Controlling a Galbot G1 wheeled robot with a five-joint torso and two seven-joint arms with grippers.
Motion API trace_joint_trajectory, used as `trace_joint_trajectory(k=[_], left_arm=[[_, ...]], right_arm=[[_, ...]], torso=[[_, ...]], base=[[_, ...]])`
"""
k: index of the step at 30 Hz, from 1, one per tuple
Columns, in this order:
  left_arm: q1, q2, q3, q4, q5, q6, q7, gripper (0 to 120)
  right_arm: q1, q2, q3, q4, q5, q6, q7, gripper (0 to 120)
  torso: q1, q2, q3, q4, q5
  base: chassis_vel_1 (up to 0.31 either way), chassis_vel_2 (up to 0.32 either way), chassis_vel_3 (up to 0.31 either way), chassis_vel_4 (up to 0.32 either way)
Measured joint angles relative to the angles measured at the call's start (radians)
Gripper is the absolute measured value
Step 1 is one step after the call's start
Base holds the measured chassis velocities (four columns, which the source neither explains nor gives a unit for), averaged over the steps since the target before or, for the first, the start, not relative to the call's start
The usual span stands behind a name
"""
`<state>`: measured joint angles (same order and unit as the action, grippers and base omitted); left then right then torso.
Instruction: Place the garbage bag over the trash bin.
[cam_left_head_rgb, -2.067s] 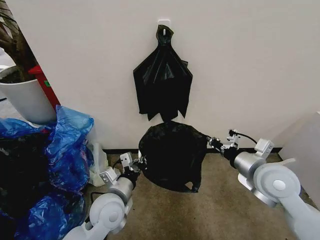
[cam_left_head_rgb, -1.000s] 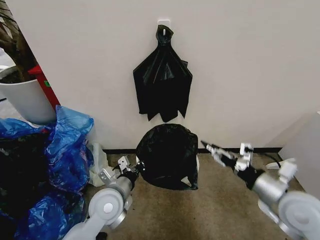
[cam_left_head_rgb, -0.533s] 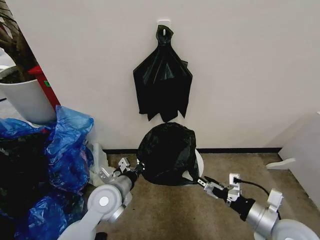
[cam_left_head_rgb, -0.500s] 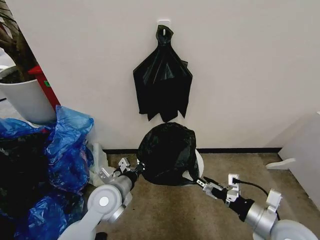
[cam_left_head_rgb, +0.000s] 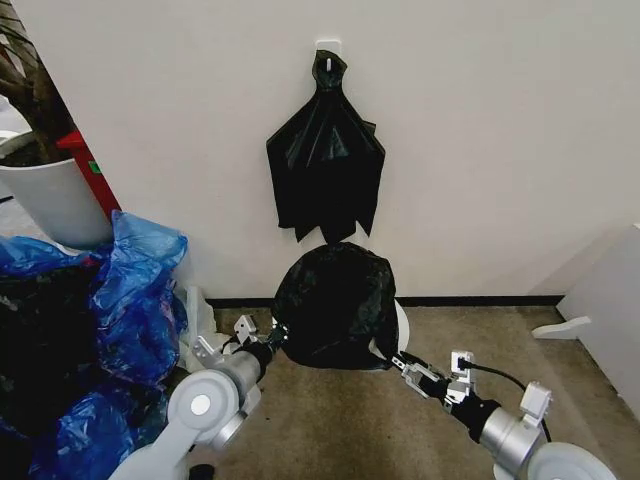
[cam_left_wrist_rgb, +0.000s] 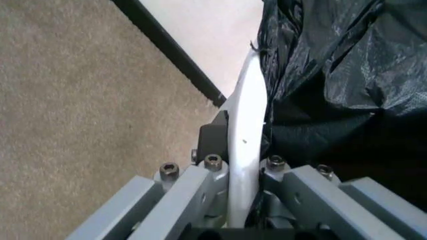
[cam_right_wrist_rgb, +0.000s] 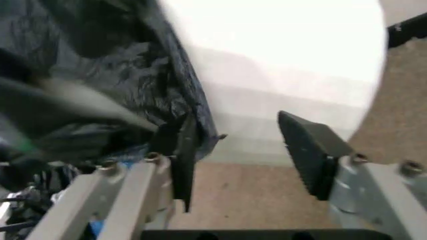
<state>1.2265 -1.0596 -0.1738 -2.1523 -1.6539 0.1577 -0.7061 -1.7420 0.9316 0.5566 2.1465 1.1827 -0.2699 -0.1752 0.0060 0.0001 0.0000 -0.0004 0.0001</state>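
Observation:
The garbage bag (cam_left_head_rgb: 335, 305), thin glossy black plastic, is draped over the trash bin against the wall. The bin shows as a strip of cream-white rim (cam_left_head_rgb: 400, 325) on the bag's right side. My left gripper (cam_left_head_rgb: 272, 337) is at the bag's lower left edge. In the left wrist view its jaws (cam_left_wrist_rgb: 243, 145) straddle the white rim (cam_left_wrist_rgb: 247, 100), with the bag (cam_left_wrist_rgb: 333, 75) folded over one side. My right gripper (cam_left_head_rgb: 400, 362) is low, beside the bin's right side. It (cam_right_wrist_rgb: 237, 125) is open in front of the pale bin wall (cam_right_wrist_rgb: 267, 75), with the bag's edge (cam_right_wrist_rgb: 133, 85) by one finger.
A fan-shaped bunch of black bags (cam_left_head_rgb: 325, 160) hangs from a wall hook above the bin. Blue plastic bags (cam_left_head_rgb: 135, 300) pile up at the left, below a white plant pot (cam_left_head_rgb: 50, 195). A white panel (cam_left_head_rgb: 605, 300) stands at the right. Bare carpet (cam_left_head_rgb: 330, 420) lies in front.
My right gripper let go of the bag's right edge, swung down and came in low beside the bin. The bag sank onto the bin. The left gripper dropped slightly.

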Motion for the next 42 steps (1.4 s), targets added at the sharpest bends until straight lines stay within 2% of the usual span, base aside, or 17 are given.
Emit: trace_joint_trajectory(k=[2,4,8,9,11,15,16,27,29,32,36,42], left_arm=[[0.002,0.002,-0.002,-0.01,-0.013,0.004,-0.007,1],[0.003,0.003,-0.002,-0.014,-0.018,0.005,-0.01,1],[0.004,0.01,-0.007,-0.044,-0.045,0.008,-0.028,1],[0.004,0.01,-0.007,-0.044,-0.045,0.008,-0.028,1],[0.003,0.013,-0.007,-0.048,-0.046,0.009,-0.03,1],[0.002,0.012,-0.006,-0.048,-0.046,0.011,-0.036,1],[0.002,0.012,-0.006,-0.048,-0.046,0.011,-0.036,1],[-0.017,0.003,0.01,-0.037,-0.025,0.01,-0.06,1],[-0.017,0.002,0.01,-0.036,-0.025,0.01,-0.06,1],[-0.018,0.003,0.01,-0.031,-0.016,0.009,-0.06,1],[-0.017,0.008,0.023,-0.011,0.076,0.001,-0.045,1],[-0.003,0.013,0.044,0.004,0.198,-0.012,-0.009,1]], right_arm=[[0.004,0.005,-0.002,-0.022,-0.009,0.009,-0.008,35],[0.008,0.008,-0.003,-0.031,-0.012,0.011,-0.01,32],[0.041,0.024,-0.02,-0.062,-0.043,0.021,-0.012,14],[0.041,0.024,-0.02,-0.062,-0.043,0.021,-0.012,14],[0.043,0.029,-0.024,-0.054,-0.055,0.021,-0.007,6],[0.019,0.028,-0.032,-0.027,-0.115,0.025,-0.008,20],[0.019,0.028,-0.032,-0.027,-0.115,0.025,-0.008,20],[-0.103,0.028,-0.013,0.011,-0.407,0.159,-0.105,64],[-0.104,0.029,-0.01,0.012,-0.42,0.167,-0.11,67],[-0.111,0.029,0.002,0.011,-0.441,0.182,-0.117,81],[-0.128,0.04,0.039,0.04,-0.46,0.189,-0.094,95],[-0.14,0.048,0.084,0.168,-0.471,0.167,0.046,100]], torso=[[0.0,0.0,0.0,0.0,0.0001],[0.0,0.0,0.0,0.0,0.0001],[0.0,0.0,0.0,0.0002,0.0002],[0.0,0.0,0.0,0.0002,0.0002],[0.0,0.0,0.0,0.0003,-0.0002],[0.0,0.0,0.0,0.0003,-0.0003],[0.0,0.0,0.0,0.0003,-0.0003],[0.0,0.0,0.0,0.0001,-0.0003],[0.0,0.0,0.0,0.0001,-0.0003],[0.0,0.0,0.0,0.0002,0.0],[0.0,0.0,0.0,0.0001,0.0],[0.0,0.0,0.0,0.0001,-0.0002]], base=[[0.0,0.0,0.0,0.0],[0.0,0.0,0.0,0.0],[0.0,0.0,0.0,0.0],[0.0,0.0,0.0,0.0],[0.0,0.0,0.0,0.0],[0.0,0.0,0.0,0.0],[0.0,0.0,0.0,0.0],[0.0,0.0,0.0,0.0],[0.0,0.0,0.0,0.0],[0.0,0.0,0.0,0.0],[0.0,0.0,0.0,0.0],[0.0,0.0,0.0,0.0]])
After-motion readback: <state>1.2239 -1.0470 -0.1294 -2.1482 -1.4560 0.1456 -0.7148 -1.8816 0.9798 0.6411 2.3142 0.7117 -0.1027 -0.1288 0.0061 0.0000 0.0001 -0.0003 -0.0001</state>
